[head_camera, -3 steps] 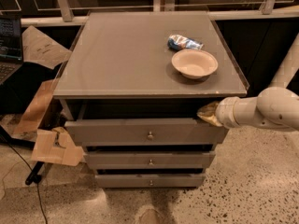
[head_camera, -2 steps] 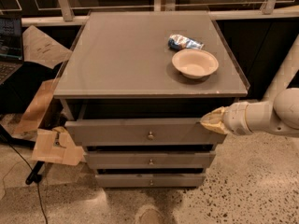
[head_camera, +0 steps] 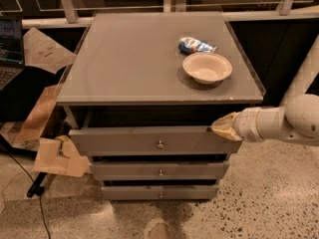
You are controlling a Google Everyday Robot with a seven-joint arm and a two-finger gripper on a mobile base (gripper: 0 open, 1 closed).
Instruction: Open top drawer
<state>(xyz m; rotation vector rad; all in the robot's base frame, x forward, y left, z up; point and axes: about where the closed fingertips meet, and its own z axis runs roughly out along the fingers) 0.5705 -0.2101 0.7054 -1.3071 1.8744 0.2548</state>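
The top drawer (head_camera: 149,141) is the uppermost and widest grey front of the cabinet, with a small round knob (head_camera: 160,145) at its centre. It stands pulled out a little, with a dark gap above its front edge. My gripper (head_camera: 222,126) comes in from the right on a white arm (head_camera: 284,123). Its tan tip sits at the top right corner of the drawer front, touching or hooking the upper edge.
Two slimmer drawers (head_camera: 159,172) sit below. On the cabinet top (head_camera: 124,59) stand a beige bowl (head_camera: 207,67) and a blue snack packet (head_camera: 195,45). Cardboard pieces (head_camera: 57,156) and a laptop (head_camera: 10,49) lie at the left. A speckled floor lies in front.
The gripper and arm have shifted slightly outward. The top drawer sits as far out as before.
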